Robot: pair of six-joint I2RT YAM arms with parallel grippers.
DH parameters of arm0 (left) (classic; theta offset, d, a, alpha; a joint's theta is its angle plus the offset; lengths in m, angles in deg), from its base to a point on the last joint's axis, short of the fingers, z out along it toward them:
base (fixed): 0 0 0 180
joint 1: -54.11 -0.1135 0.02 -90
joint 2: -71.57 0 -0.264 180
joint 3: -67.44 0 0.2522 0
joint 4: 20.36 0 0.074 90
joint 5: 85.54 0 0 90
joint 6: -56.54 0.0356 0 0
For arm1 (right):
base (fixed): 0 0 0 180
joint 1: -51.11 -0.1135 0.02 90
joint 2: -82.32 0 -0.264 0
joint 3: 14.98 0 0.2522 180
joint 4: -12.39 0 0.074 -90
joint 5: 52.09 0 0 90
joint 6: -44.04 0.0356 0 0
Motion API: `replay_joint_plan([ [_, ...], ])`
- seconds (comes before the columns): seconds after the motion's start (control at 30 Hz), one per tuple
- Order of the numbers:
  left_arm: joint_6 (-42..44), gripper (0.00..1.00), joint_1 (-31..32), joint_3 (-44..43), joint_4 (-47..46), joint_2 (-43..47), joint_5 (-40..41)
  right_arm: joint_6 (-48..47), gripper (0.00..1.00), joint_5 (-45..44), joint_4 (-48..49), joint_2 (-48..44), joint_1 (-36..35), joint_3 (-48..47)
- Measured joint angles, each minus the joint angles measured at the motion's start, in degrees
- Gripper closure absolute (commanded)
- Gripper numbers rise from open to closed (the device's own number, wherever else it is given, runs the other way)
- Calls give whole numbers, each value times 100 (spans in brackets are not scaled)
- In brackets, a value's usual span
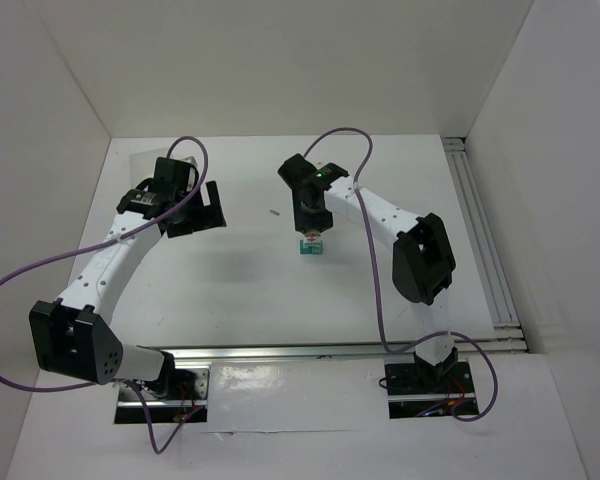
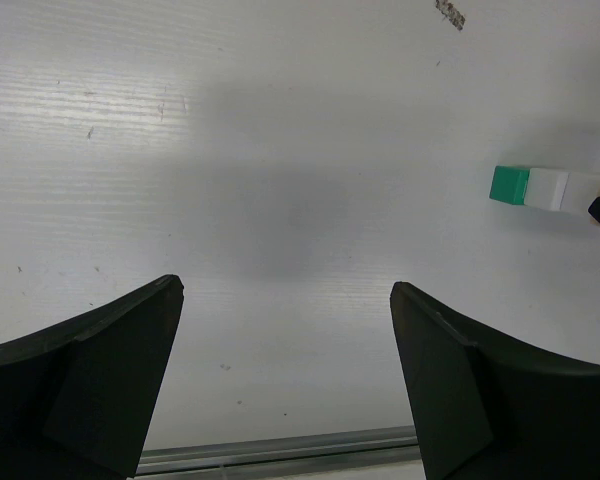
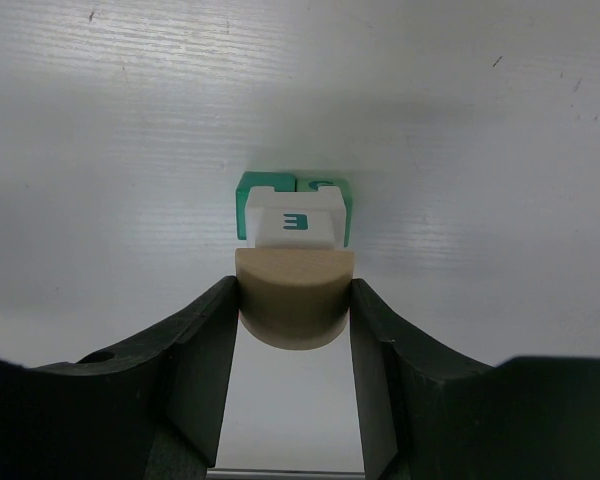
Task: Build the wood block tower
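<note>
My right gripper has its fingers clamped on the tan cylinder, one pad on each curved side. In the right wrist view the white cube lies straight ahead of the fingers, stacked on two teal cubes side by side, whose green edges show beyond it and to its left and right. The cylinder looks centred over that stack. The top view puts the stack directly under the right gripper, mid-table. Whether the cylinder already rests on the white cube or hangs just above it I cannot tell; in the left wrist view a tan sliver sits right at the white cube's end, so the gap is slight if there is one.

My left gripper hangs with fingers wide apart over bare table, well away from the stack, so the right arm is the nearer one. I judge the next move to be a straight descent, or simply a release, with no sideways correction.
</note>
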Motion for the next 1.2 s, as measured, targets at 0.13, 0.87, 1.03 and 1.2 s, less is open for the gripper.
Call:
replay_joint_plan([
  [0.13,0,2,0,0,0,0,0,0,49,4,0,0,0,0],
  [0.87,0,2,0,0,0,0,0,-42,42,20,-2,83,0,-35],
  [1.03,0,2,0,0,0,0,0,-42,42,22,-2,83,0,-46],
  [1.2,0,2,0,0,0,0,0,-42,33,24,-4,83,0,-79],
])
